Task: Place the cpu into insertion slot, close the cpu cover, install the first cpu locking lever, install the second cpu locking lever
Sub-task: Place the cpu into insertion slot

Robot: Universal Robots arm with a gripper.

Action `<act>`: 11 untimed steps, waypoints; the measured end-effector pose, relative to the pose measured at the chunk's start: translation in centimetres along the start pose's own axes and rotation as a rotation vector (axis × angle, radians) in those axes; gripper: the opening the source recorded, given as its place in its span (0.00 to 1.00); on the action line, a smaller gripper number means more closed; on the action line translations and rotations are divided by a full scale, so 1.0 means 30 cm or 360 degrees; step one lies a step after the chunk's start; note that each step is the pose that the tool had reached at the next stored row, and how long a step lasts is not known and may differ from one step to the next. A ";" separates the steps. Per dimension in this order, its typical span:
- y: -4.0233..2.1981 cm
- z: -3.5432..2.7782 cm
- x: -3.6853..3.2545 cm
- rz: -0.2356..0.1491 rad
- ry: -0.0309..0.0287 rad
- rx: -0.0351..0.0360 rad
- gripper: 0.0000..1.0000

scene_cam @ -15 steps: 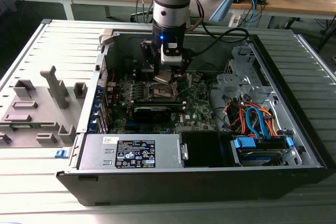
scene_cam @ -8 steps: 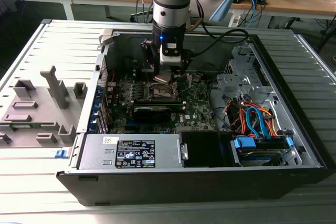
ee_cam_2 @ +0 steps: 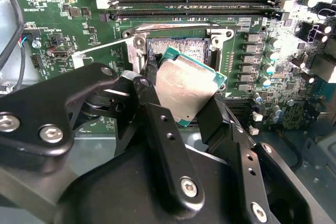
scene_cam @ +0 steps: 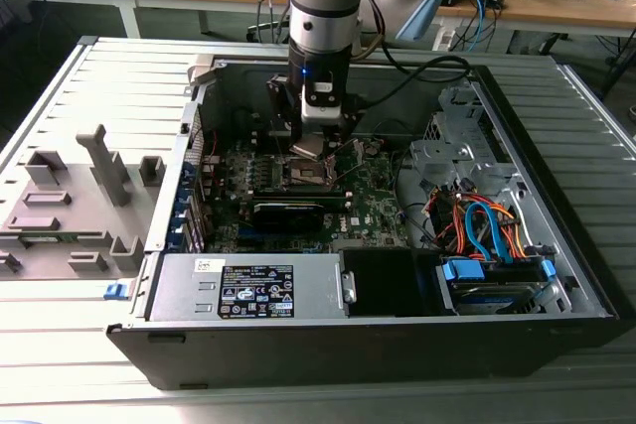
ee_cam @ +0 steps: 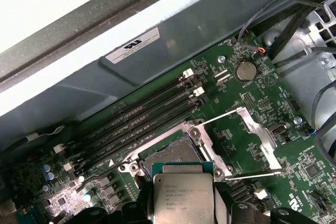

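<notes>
My gripper [scene_cam: 313, 141] is shut on the cpu [ee_cam_2: 186, 85], a flat silver-topped chip with a green edge, pinched between two black fingers [ee_cam_2: 152, 90]. The cpu hangs tilted just above the insertion slot [ee_cam_2: 181, 48], partly covering it. In the first wrist view the cpu [ee_cam: 182, 195] overlaps the near edge of the insertion slot [ee_cam: 168, 156]. The cpu cover [ee_cam: 257, 135] is swung open to one side of the slot. Two thin wire locking levers [ee_cam: 226, 116] stand released beside it. In the exterior view the arm reaches down into the open computer case over the motherboard [scene_cam: 298, 186].
Long black memory slots [ee_cam: 142, 124] run beside the socket. A grey power supply box [scene_cam: 248, 290] lies along the case's front wall. Coloured cables [scene_cam: 487, 225] and a drive bay [scene_cam: 492, 280] sit at the exterior view's right. A grey fixture [scene_cam: 70, 206] stands outside the case.
</notes>
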State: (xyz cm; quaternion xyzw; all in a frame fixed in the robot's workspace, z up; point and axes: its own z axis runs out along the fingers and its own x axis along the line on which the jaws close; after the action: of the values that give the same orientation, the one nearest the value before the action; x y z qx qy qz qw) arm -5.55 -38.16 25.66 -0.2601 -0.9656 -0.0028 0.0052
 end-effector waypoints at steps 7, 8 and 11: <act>0.000 0.002 0.000 0.0038 -0.00003 0.0000 0.55; 0.000 0.002 0.000 0.0045 -0.00003 0.0000 0.55; 0.000 0.003 0.000 0.0069 -0.00007 0.0000 0.55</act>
State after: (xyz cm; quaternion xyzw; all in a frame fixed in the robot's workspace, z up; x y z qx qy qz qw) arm -5.55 -38.16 25.57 -0.2809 -0.9597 -0.0026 0.0050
